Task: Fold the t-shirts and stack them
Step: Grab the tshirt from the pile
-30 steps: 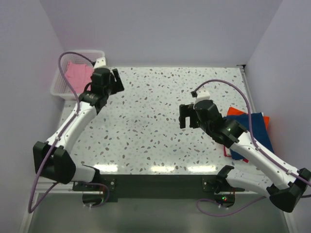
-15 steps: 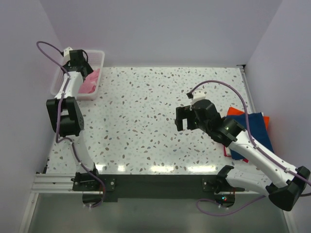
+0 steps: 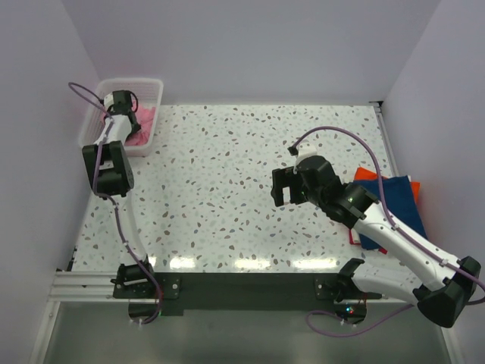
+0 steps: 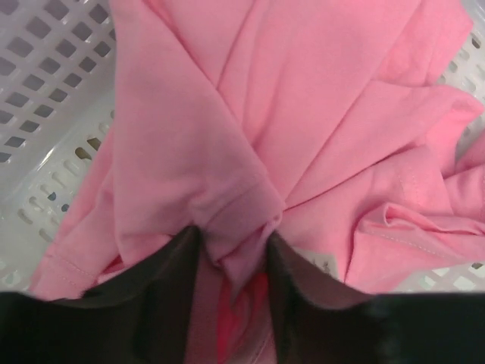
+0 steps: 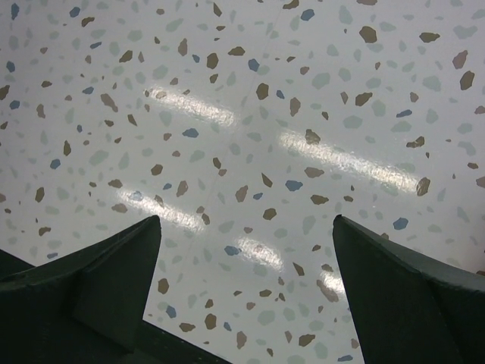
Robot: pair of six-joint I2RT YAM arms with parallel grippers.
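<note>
The light pink t-shirt (image 4: 303,114) lies crumpled in the white mesh basket (image 3: 149,81) at the far left; it also shows in the top view (image 3: 141,126). My left gripper (image 4: 231,254) is down in the basket, its jaws pinched on a fold of the pink cloth. In the top view the left gripper (image 3: 121,104) sits over the basket. The navy blue t-shirt (image 3: 399,206) and the orange-red t-shirt (image 3: 365,174) lie folded together at the right edge. My right gripper (image 3: 283,186) hangs open and empty over the bare table (image 5: 242,114), left of that pile.
The basket wall (image 4: 45,91) surrounds the pink cloth on the left. The speckled table (image 3: 227,174) stretches between the basket and the folded pile. White walls close in the left, back and right sides.
My left arm swung from over the table's left part down into the basket and closed on the pink cloth. My right gripper drifted slightly left and stayed open.
</note>
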